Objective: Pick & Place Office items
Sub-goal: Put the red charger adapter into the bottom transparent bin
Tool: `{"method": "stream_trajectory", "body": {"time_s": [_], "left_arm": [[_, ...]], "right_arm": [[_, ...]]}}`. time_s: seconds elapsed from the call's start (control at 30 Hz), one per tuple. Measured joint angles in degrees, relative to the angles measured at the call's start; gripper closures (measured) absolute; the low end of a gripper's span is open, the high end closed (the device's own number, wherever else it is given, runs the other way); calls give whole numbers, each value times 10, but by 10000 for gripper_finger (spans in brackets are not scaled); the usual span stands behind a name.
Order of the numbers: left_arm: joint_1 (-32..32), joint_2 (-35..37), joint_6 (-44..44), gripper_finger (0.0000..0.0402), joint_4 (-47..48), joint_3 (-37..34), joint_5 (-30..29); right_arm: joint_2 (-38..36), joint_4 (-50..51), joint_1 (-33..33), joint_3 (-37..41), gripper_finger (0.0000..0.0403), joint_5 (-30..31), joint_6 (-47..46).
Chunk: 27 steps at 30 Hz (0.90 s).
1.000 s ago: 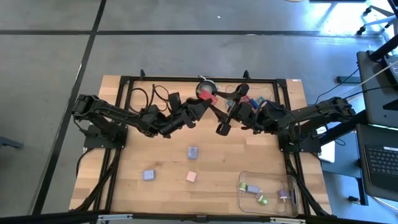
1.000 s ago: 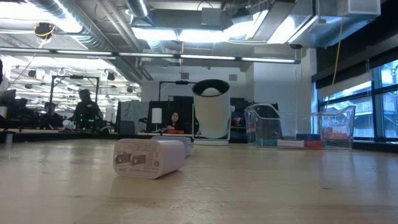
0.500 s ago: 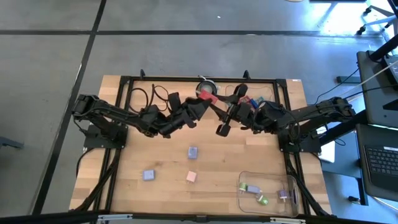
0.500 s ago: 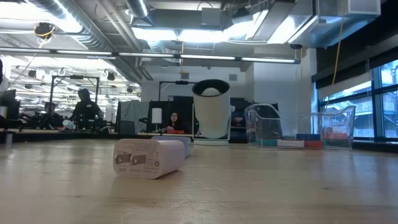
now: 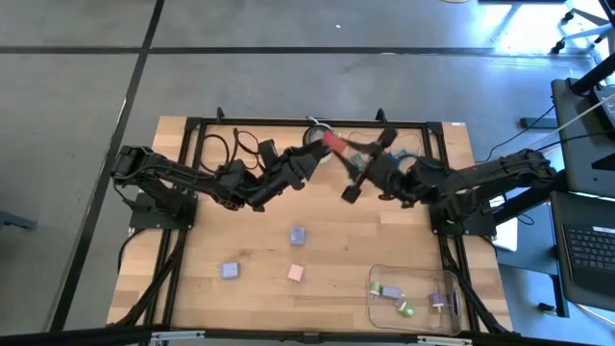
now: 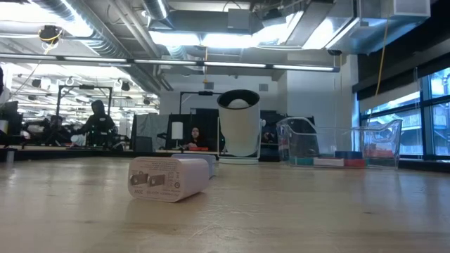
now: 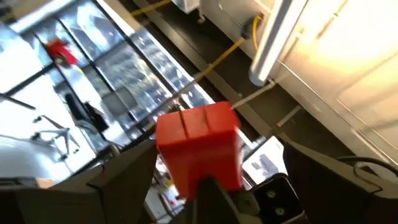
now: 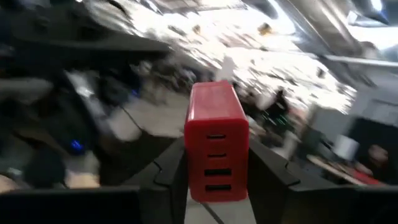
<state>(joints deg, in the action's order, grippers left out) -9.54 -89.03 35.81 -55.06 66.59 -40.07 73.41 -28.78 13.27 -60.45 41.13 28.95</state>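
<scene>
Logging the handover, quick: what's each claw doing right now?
Left claw: open, holding nothing.
Right claw: closed on the red block.

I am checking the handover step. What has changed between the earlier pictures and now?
The red block passed from the left tool to the right tool. The right tool shut on it and drew it slightly to the right, away from the left tool; the left tool opened and let go. The loose blocks on the table, the tray and the round white-and-black object stayed as they were.
</scene>
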Motion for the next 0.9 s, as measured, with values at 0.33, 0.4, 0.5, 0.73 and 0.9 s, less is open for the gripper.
{"method": "stream_trajectory", "body": {"time_s": [0.33,0.4,0.5,0.73,0.9], "left_arm": [[-1,2,-49,55,19,0,13],[-1,2,-56,55,34,0,12],[-1,2,-52,55,55,0,14],[-1,2,-51,55,85,0,29],[-1,2,-51,54,100,0,55]], "right_arm": [[-143,342,63,0,280,91,-254],[-166,416,81,0,280,80,-360],[-185,523,108,0,280,17,-522],[-171,680,189,0,280,-268,-861],[-131,679,281,0,280,-406,-957]]}}
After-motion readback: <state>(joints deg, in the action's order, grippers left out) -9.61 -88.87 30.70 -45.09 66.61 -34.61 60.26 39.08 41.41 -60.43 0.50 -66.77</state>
